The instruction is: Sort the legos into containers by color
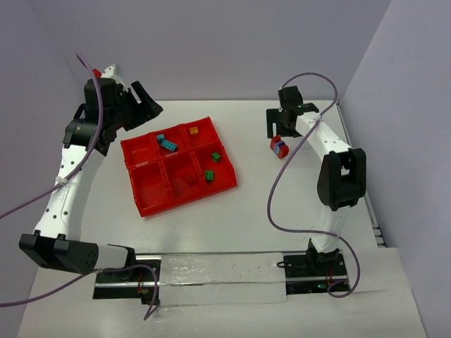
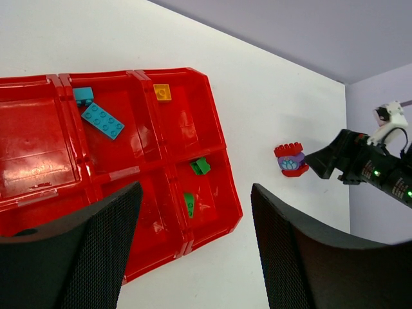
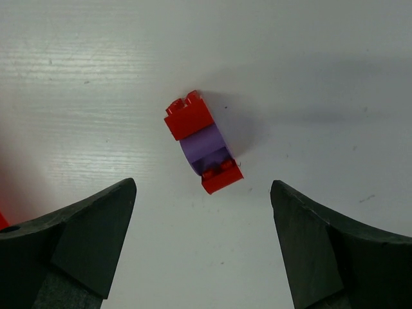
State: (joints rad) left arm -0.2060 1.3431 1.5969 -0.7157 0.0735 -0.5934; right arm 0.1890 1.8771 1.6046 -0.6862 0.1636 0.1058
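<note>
fig.: red tray (image 1: 187,199) holds teal, orange & green legos (image 1: 167,143), sorted by compartment. red-purple-red stack (image 3: 205,143) lies on bench (image 1: 232,232), well right of tray. r. hand (image 3: 203,187) above it, open, empty. l. hand (image 2: 196,188) open, empty, beyond tray's far-left corner. step: likely splitting remaining stack; next needs regrasp, prob. both hands.

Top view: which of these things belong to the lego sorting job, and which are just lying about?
Job:
- red tray
- teal bricks
- orange brick
- green bricks
- red-purple stack, outside the tray, unsorted

Lying about:
- purple cables
- base plate between the arms
</note>
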